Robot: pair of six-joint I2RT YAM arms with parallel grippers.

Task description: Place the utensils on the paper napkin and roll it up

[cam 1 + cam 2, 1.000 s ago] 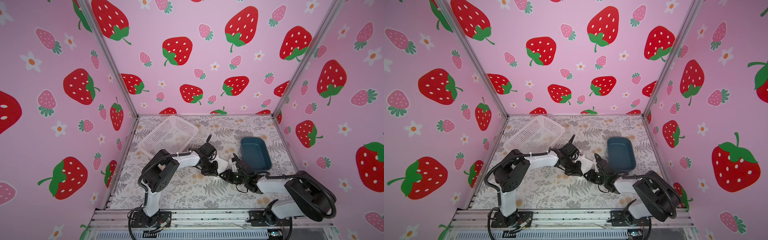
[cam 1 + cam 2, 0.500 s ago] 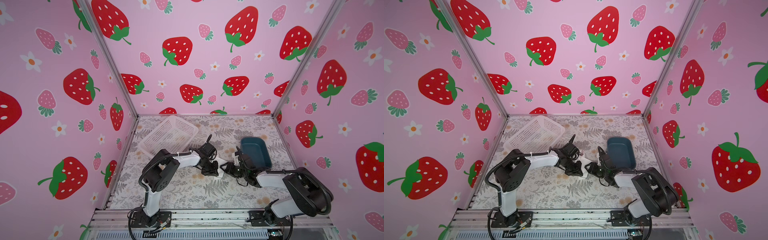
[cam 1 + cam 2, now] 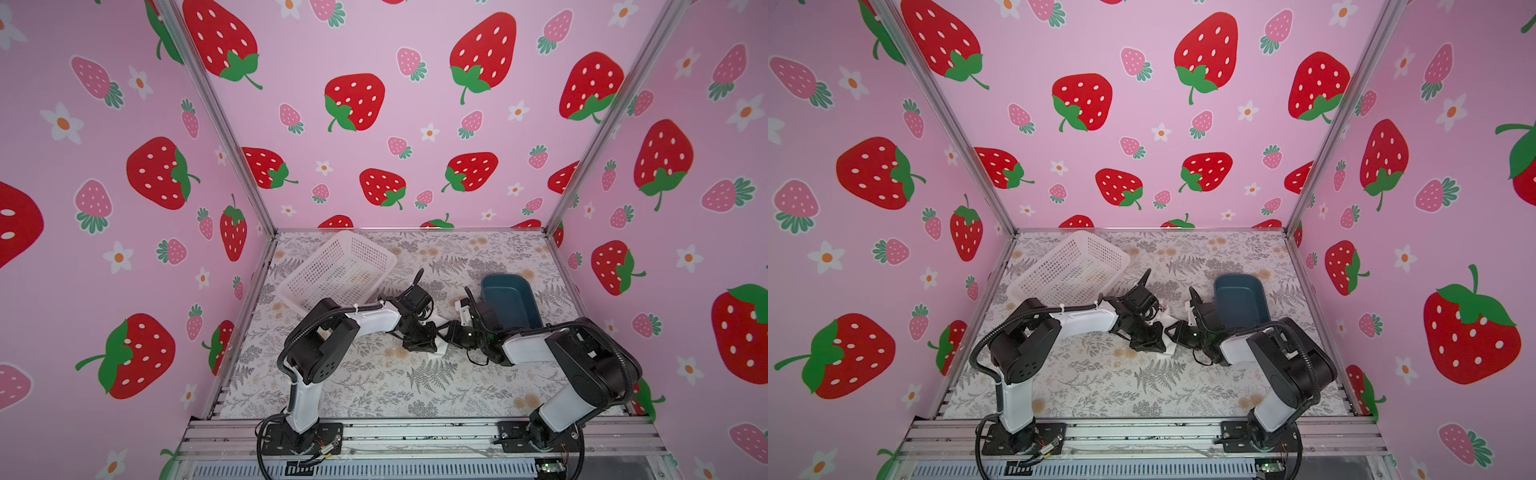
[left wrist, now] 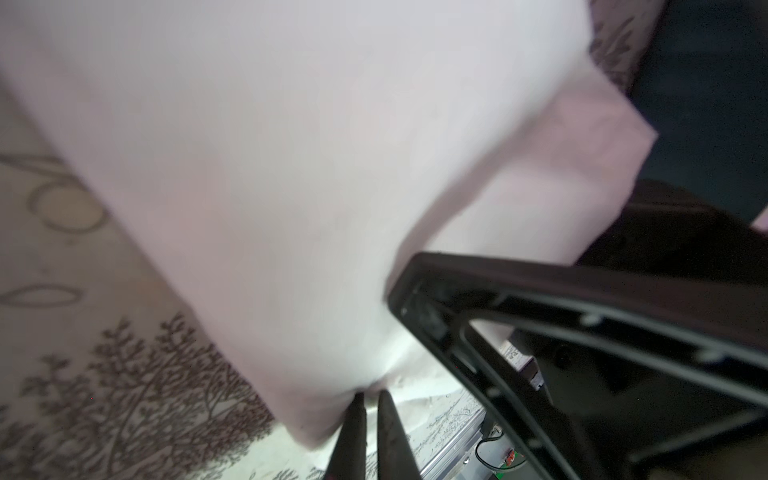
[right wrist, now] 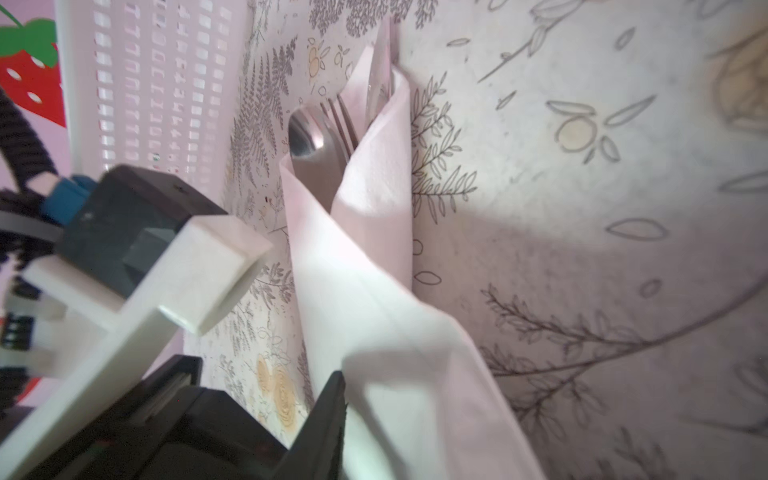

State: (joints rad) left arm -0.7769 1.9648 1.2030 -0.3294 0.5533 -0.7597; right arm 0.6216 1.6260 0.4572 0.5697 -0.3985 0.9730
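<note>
Left gripper (image 4: 370, 409): jaws nearly closed, pinching paper napkin (image 5: 374, 270) edge. Right gripper (image 3: 445, 332): one finger against rolled napkin; opening hidden.

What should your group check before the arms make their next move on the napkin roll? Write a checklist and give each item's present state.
1. Cutlery inside the napkin: ok, its heads poke out of the fold.
2. Roll finished: not ok, the wrap is loose with a flap open.
3. Left gripper holding the napkin: ok, shut on its edge.
4. Right gripper holding it: cannot tell, only one finger shows beside the paper.
5. Basket clear of the roll: ok, bare table lies between them.
</note>
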